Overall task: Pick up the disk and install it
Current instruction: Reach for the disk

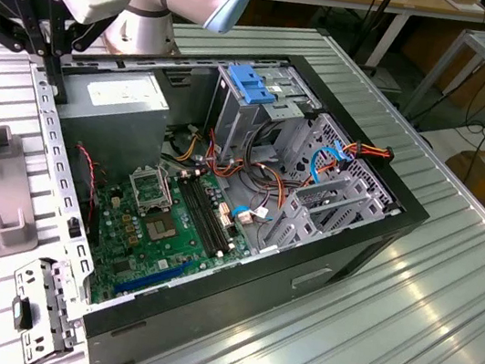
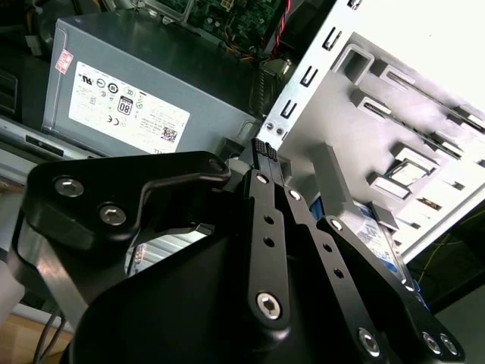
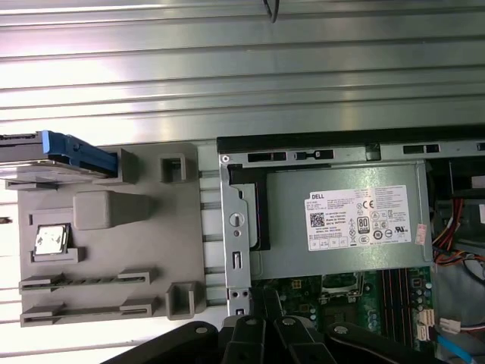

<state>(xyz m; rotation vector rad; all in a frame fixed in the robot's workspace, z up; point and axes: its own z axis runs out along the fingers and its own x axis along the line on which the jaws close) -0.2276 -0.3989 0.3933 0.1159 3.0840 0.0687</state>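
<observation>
Black pincer (image 2: 267, 152), fingers together, hovers above the open computer case's (image 3: 235, 227) metal edge, with bare ribbed table (image 3: 227, 76) beyond. The disk (image 3: 53, 155) sits well apart, at a grey holder's (image 3: 106, 250) far corner.

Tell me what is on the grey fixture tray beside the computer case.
The disk sits at one corner of the grey fixture tray, its blue side rail showing. A small silver chip lies apart from it. The tray surface under the disk is covered by it.
</observation>
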